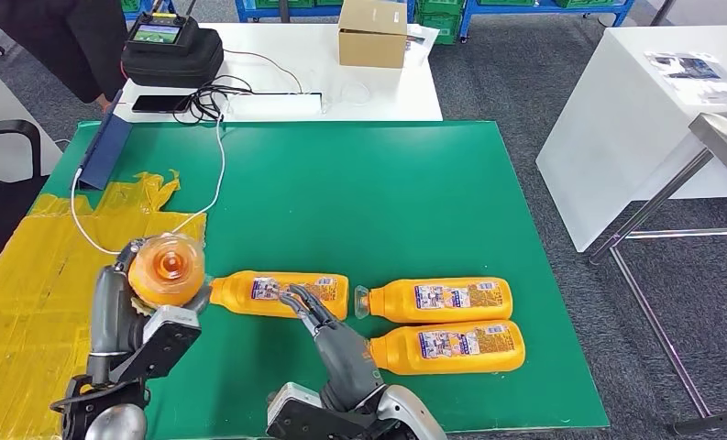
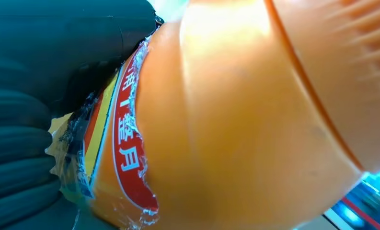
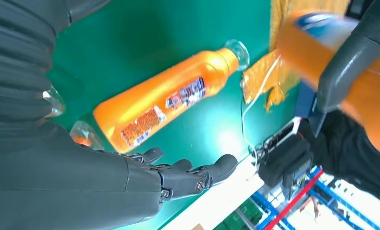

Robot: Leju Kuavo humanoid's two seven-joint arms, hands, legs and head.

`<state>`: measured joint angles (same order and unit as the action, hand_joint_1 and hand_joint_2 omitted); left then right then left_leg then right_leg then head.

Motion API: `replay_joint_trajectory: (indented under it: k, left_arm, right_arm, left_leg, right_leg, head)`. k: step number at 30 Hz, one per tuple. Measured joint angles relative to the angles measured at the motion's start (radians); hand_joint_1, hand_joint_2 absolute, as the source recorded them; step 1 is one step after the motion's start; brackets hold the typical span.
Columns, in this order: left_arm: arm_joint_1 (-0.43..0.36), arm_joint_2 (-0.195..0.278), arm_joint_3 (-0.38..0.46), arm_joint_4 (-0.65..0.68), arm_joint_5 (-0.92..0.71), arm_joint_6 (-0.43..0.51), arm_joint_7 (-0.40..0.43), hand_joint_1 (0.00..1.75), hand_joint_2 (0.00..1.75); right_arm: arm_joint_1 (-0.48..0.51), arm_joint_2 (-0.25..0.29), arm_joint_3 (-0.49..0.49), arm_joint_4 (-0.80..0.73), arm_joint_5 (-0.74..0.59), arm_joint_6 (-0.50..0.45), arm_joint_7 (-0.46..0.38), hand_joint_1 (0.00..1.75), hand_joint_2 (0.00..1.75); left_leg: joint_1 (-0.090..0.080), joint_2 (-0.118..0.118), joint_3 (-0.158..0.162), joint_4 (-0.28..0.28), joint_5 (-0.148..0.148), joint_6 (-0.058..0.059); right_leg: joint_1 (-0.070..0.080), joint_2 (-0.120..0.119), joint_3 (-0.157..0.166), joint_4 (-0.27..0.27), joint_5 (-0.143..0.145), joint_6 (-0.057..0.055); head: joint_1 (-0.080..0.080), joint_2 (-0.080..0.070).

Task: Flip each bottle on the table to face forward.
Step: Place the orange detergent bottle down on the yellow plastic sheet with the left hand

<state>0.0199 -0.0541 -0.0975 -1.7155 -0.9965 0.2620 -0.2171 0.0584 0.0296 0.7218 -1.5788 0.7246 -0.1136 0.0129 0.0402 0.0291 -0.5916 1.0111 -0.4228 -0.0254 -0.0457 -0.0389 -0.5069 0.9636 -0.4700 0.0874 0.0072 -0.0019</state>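
My left hand (image 1: pixel 153 335) grips one orange bottle (image 1: pixel 166 268) clear of the green mat (image 1: pixel 359 192), its end turned toward my head camera, at the mat's near left beside the yellow sheet (image 1: pixel 29 302). My right hand (image 1: pixel 327 335) holds nothing, fingers straight and slightly apart, hovering over the label end of a second bottle (image 1: pixel 281 293) lying on its side mid-mat; whether the fingertips touch it, I cannot tell. Two more bottles lie on their sides to the right, the far one (image 1: pixel 433 300) just beyond the near one (image 1: pixel 451 347), nearly touching along their length, caps pointing left.

These look like full plastic detergent bottles: I judge them moderately heavy, stiff enough to squeeze, with a smooth, likely slippery body and a thin film label. I would wrap the broad labelled body, not the narrow neck, since a round bottle on its side may roll.

The left wrist view adds what the head view cannot: the label (image 2: pixel 125 143) is crinkled and torn at its edge, right where my dark fingers (image 2: pixel 73 43) press. The right wrist view shows my open fingers (image 3: pixel 188 175) from behind, clear mat between them and the lying bottle (image 3: pixel 164 105), and the held bottle (image 3: pixel 322 57) aloft beyond. The head view alone lays out all four bottles together.
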Motion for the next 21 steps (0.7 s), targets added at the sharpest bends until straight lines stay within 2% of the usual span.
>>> replay_joint_trajectory:
  k: [3,9,14,17,21]
  left_arm:
    - [-0.039,0.027,0.002,0.026,-0.146,0.036,0.039,1.75,1.75]
    - [-0.085,0.063,0.001,0.090,-0.226,0.065,0.077,1.75,1.75]
    - [-0.150,0.105,-0.006,0.213,-0.359,0.097,0.131,1.75,1.75]
    - [-0.218,0.132,-0.019,0.312,-0.465,0.139,0.174,1.75,1.75]
    - [-0.365,0.167,-0.044,0.490,-0.558,0.106,0.264,1.75,1.75]
  right_arm:
    - [0.011,-0.001,-0.017,-0.024,-0.001,-0.001,0.007,0.00,1.75]
    - [0.021,-0.002,-0.044,-0.045,0.007,-0.001,0.011,0.00,1.75]
    - [0.016,-0.002,-0.070,-0.044,0.057,0.006,0.023,0.00,1.75]
    - [-0.016,-0.004,-0.078,-0.041,0.125,0.013,0.038,0.00,1.75]
    - [-0.100,-0.008,-0.085,-0.008,0.159,0.068,0.076,0.00,1.75]
  left_leg:
    - [0.000,0.000,0.000,0.000,0.000,0.000]
    - [0.000,0.000,0.000,0.000,0.000,0.000]
    - [0.000,0.000,0.000,0.000,0.001,0.000]
    - [0.000,0.000,0.000,0.000,0.002,0.000]
    - [0.000,0.000,-0.001,0.000,0.005,0.000]
  right_leg:
    - [0.000,0.000,0.000,0.000,0.000,0.000]
    - [0.000,0.000,-0.001,0.000,0.000,0.000]
    - [0.000,0.000,-0.001,0.000,0.000,0.000]
    - [0.000,0.000,-0.001,0.001,0.002,-0.001]
    - [0.000,0.000,0.000,0.001,0.004,-0.002]
  head:
    - [0.000,0.000]
    - [0.000,0.000]
    - [0.000,0.000]
    - [0.000,0.000]
    - [0.000,0.000]
